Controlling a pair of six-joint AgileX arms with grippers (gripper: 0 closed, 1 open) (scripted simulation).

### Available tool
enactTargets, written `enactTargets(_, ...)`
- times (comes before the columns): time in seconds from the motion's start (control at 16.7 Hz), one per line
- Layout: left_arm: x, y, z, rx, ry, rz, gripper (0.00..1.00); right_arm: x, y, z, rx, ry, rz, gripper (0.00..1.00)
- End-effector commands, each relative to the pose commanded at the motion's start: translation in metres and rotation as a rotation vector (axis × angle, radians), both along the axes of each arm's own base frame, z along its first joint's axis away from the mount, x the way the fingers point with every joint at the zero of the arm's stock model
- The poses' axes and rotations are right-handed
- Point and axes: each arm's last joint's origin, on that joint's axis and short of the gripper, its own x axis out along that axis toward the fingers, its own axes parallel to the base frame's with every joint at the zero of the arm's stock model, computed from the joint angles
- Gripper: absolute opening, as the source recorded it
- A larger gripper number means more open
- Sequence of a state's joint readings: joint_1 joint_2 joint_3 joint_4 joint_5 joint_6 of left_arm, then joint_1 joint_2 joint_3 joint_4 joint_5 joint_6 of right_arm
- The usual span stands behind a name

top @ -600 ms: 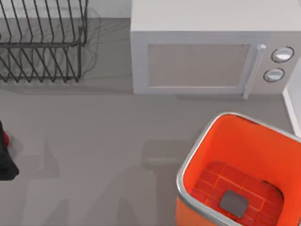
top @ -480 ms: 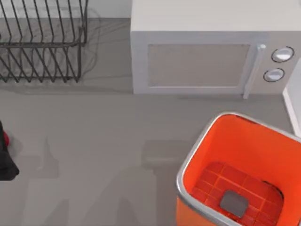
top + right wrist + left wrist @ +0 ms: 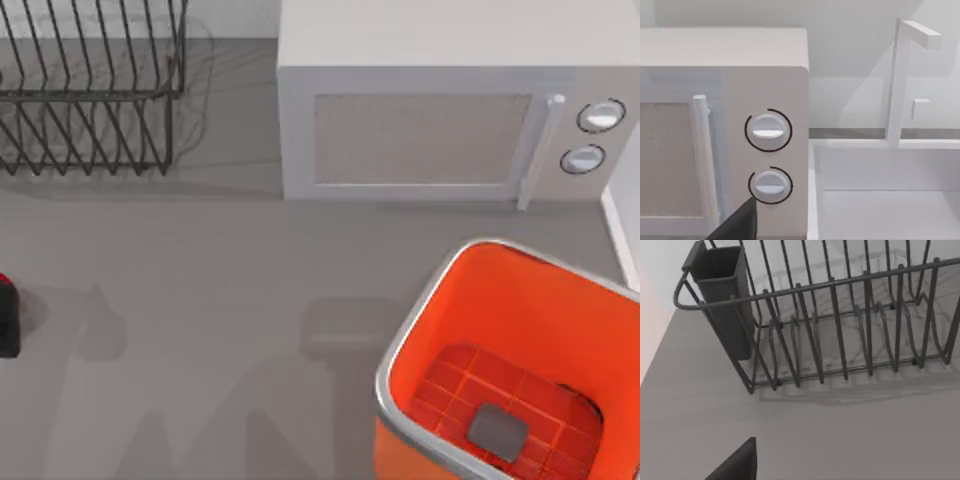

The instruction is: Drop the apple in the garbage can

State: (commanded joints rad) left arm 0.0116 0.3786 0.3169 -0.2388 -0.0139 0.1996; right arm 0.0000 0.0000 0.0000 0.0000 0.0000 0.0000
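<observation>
A: What is at the far left of the desk (image 3: 230, 280) in the top view?

B: The left pincer (image 3: 6, 322) is there, a dark block cut by the left edge. A small piece of the red apple (image 3: 4, 282) shows just at its upper side, touching it. If the fingers close on the apple, I cannot tell.

A: And the left arm's pose?

B: Its wrist camera looks along the desk toward the wire dish rack (image 3: 850, 325), which has a dark cup holder (image 3: 722, 295) at one end. One dark fingertip (image 3: 737, 465) comes into that picture.

A: Moving right?

B: The white microwave (image 3: 440, 110) stands at the back, door shut, with two round knobs (image 3: 600, 115). In front of it, at the lower right, is the garbage can (image 3: 480, 290), orange, with a silver rim and a grey square patch (image 3: 497, 430) on its gridded floor. It is well apart from the apple.

A: The right pincer?

B: The right wrist view faces the microwave knobs (image 3: 768, 130) and shows a dark fingertip (image 3: 740, 225); its opening I cannot tell.
</observation>
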Motion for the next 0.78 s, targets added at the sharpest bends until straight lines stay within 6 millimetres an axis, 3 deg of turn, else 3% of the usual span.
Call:
enactTargets(0.18,0.032,0.003,0.019,0.117,0.266,-0.029,1.0,0.0,0.0,0.0,0.0,0.0,0.0,1.0)
enactTargets(0.36,0.077,0.008,0.023,0.222,0.571,-0.097,1.0,0.0,0.0,0.0,0.0,0.0,0.0,1.0)
enactTargets(0.78,0.178,0.022,-0.01,0.362,1.123,-0.34,1.0,0.0,0.0,0.0,0.0,0.0,0.0,1.0)
